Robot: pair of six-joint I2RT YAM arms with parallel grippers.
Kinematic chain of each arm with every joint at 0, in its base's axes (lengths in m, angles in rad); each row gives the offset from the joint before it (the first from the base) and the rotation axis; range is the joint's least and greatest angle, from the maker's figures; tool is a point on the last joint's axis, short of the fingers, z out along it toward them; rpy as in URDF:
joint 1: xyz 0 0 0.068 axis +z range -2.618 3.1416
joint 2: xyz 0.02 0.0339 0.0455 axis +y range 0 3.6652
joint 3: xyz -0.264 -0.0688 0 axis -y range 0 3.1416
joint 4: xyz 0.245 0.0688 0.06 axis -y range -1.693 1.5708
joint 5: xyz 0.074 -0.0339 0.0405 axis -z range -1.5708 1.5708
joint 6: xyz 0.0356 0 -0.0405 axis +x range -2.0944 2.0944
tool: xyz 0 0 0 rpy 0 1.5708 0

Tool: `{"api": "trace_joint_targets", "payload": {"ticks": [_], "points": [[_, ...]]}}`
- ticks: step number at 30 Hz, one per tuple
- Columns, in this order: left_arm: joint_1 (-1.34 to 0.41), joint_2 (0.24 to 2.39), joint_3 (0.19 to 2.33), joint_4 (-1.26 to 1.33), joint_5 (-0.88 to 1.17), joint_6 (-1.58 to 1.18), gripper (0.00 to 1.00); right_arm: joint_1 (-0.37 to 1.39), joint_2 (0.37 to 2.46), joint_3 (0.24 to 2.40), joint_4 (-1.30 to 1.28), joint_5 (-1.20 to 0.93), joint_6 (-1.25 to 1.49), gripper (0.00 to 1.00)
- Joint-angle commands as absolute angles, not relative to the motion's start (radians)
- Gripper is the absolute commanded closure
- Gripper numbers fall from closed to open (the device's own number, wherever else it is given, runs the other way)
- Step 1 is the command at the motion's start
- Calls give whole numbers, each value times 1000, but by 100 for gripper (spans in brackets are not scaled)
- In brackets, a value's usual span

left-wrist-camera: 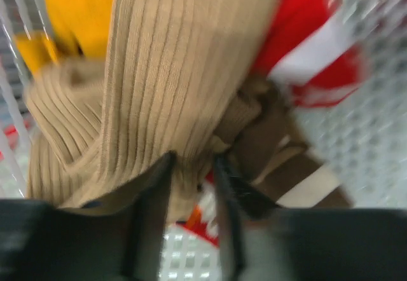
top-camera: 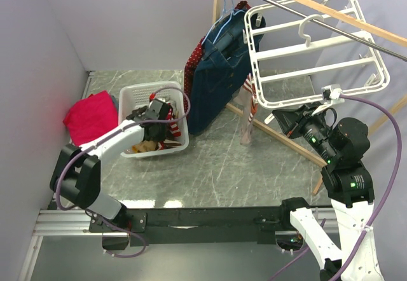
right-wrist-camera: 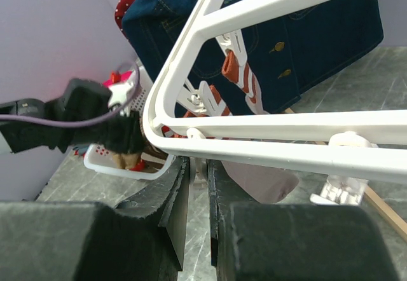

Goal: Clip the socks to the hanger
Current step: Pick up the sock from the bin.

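Left gripper (left-wrist-camera: 194,160) is down in the basket (top-camera: 146,89), left of centre in the top view. Jaws are a narrow gap apart. A fold of the tan sock (left-wrist-camera: 172,71) lies at the tips, no clear pinch. Brown sock (left-wrist-camera: 273,150) is just right of the tips, touching the tan one. Yellow and red-white fabric lies further in, blurred.

Right gripper (right-wrist-camera: 197,163) is right of centre in the top view, jaws almost closed, clamped on the lower rim of the hanger (right-wrist-camera: 286,127).

Hanger is tilted, upper right of the top view, hook over a rod. Taupe sock (top-camera: 247,128) hangs from its lower left corner at frame centre, toe near the table. Navy garment (top-camera: 219,65) hangs just behind that sock. Pink cloth (top-camera: 89,119) is at far left, beside the basket.
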State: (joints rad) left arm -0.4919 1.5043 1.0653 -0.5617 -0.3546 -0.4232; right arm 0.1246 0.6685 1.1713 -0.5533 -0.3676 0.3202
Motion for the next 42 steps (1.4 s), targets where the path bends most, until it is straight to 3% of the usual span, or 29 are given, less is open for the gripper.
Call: {"api": "trace_joint_targets", "payload": {"ticks": [1,5,20,29,36,42], "points": [[-488,1413,1046,-549,-317,-486,51,120,666,1184,-545,-365,314,85],[-488,1358,1097,-534,-334,-474,30,120,667,1187,-548,-364,313,85],[-480,1624,1331,-471,-405,-403,36,120,663,1181,-546,-364,314,86],[-456,1709,1361,-469,-443,-397,53,120,657,1175,-543,-364,316,86],[-456,1664,1335,-471,-440,-413,89,120,660,1175,-540,-367,319,86],[-456,1485,1335,-486,-468,-371,93,120,660,1183,-541,-370,322,86]]}}
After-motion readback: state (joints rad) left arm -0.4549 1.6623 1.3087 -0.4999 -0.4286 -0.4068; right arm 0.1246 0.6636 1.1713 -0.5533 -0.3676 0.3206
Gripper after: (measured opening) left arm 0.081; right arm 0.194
